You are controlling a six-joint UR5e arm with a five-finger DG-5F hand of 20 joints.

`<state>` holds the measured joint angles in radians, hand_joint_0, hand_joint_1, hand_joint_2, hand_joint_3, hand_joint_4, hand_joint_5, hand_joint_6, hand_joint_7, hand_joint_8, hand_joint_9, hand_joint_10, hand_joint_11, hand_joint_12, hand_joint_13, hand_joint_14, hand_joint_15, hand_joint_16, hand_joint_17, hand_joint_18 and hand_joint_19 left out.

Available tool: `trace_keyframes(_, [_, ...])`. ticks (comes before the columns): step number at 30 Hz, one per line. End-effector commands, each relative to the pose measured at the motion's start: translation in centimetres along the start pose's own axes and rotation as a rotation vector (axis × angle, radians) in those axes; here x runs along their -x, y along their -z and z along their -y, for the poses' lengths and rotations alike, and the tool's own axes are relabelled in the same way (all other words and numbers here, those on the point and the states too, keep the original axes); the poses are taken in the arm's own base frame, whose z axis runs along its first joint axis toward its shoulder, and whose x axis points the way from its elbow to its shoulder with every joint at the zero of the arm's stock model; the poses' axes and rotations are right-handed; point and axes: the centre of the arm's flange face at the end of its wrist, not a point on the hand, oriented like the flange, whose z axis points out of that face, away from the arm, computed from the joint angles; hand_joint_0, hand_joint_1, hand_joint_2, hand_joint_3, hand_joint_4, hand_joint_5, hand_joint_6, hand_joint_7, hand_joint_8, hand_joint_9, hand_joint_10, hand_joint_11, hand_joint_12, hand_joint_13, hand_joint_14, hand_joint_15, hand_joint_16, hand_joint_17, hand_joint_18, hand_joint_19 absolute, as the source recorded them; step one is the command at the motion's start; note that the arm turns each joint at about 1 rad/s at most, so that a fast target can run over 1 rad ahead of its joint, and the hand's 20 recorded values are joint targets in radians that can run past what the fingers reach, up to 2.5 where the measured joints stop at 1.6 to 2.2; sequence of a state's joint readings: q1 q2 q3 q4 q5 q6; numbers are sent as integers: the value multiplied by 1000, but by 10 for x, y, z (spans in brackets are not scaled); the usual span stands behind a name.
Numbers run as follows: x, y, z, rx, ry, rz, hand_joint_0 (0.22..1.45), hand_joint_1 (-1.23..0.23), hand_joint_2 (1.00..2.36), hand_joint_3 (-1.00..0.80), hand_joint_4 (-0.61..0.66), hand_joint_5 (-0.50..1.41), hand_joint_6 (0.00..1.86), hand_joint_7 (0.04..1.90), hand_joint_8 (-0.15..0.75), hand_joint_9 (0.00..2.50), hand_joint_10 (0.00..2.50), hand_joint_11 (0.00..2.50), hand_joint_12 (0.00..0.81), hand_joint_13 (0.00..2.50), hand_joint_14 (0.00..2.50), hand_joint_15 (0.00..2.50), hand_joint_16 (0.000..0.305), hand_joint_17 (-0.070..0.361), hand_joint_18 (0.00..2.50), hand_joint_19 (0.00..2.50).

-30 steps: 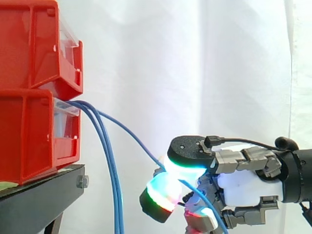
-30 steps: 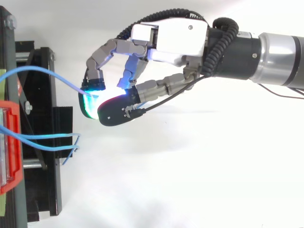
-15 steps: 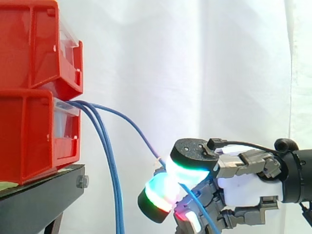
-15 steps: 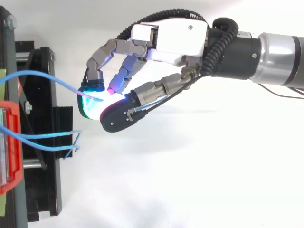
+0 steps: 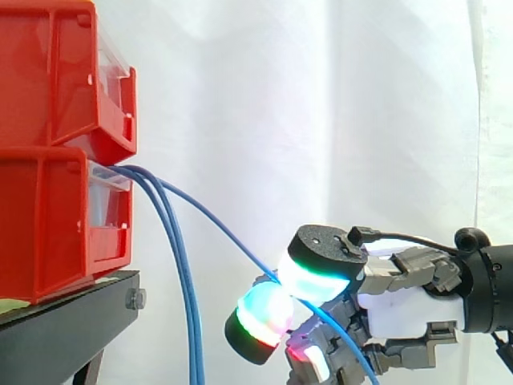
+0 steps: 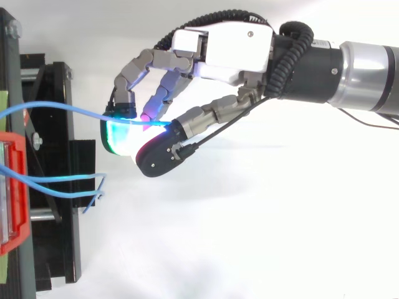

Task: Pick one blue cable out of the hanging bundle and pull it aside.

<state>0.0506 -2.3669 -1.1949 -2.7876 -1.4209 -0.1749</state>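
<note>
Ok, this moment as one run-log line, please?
hand: pinching one blue cable between glowing pads | cable: stretched apart from hanging bundle | bundle: hangs from lower red bin

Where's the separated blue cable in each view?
Side view: separated blue cable slants from the red bin down-right into the hand.
Top view: the cable crosses from the left edge rightward into the hand.
Shared landmark: the red bin, at left in both.
</note>
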Motion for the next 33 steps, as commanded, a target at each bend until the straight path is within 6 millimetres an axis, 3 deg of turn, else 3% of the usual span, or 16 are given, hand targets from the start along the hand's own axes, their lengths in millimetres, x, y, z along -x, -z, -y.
trace_keyframes(1, [1,0,0,0,0,0,510,-667,1000,-500,-15,-141,938,770,230,1022,24,875,303,887,26,678,49,110,739,535])
trace_keyframes(21, [5,2,4,-30,-57,32,496,-488,1000,-500,27,-138,899,776,246,1044,24,863,315,917,24,672,52,116,763,545])
trace_keyframes(27, [3,-2,25,-44,-58,107,489,-471,1000,-500,52,-139,867,745,252,1030,23,830,321,923,25,666,53,118,767,542])
trace_keyframes(33, [-2,-4,25,-33,-63,107,486,-460,1000,-500,58,-139,855,741,251,1027,23,820,322,924,25,666,53,119,768,549])
